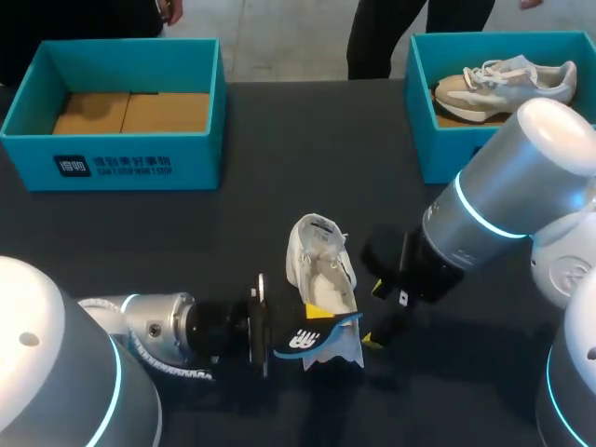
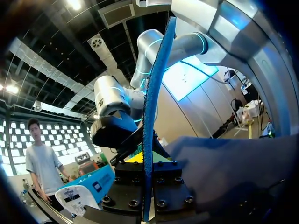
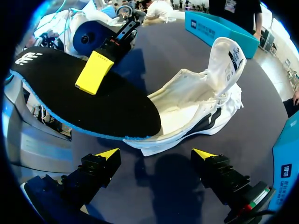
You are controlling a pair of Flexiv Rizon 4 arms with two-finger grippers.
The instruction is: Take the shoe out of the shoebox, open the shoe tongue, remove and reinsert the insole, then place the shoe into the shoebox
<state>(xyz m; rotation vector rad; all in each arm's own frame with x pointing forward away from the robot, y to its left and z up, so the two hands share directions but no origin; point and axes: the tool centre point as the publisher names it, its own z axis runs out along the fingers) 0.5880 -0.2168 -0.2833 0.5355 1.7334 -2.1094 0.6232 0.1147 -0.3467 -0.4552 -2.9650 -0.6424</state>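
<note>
Shoe (image 1: 321,270) is set on the dark worktop (image 1: 279,140) near the middle, its white tongue (image 3: 228,56) pulled up and the opening spread wide. The black insole (image 3: 88,100), blue underneath, is gripped near its middle, its logo end free, by the left tool (image 3: 95,72), which is closed on it; one yellow fingertip is seen on top, while the other is hidden beneath. The insole's other end lies at the shoe's opening, and whether it is already inside cannot be told. The right tool (image 3: 155,153) is held open just beside the shoe, on its right, touching nothing.

The step in hand is judged to be the passing of the insole through the opening, though it cannot be told whether it is going in or coming out. For reinsertion, the insole should be kept low and in line with the shoe's length, black face up, so that its front slides along the footbed instead of folding against the tongue. The shoe is light and would probably be pushed along the worktop, so it is best steadied with the right tool at the heel or sidewall. The grip should be released only once the insole is seated flat. An empty shoebox (image 1: 112,160) stands far left, and a second one (image 1: 424,140), with another shoe in it, far right.
</note>
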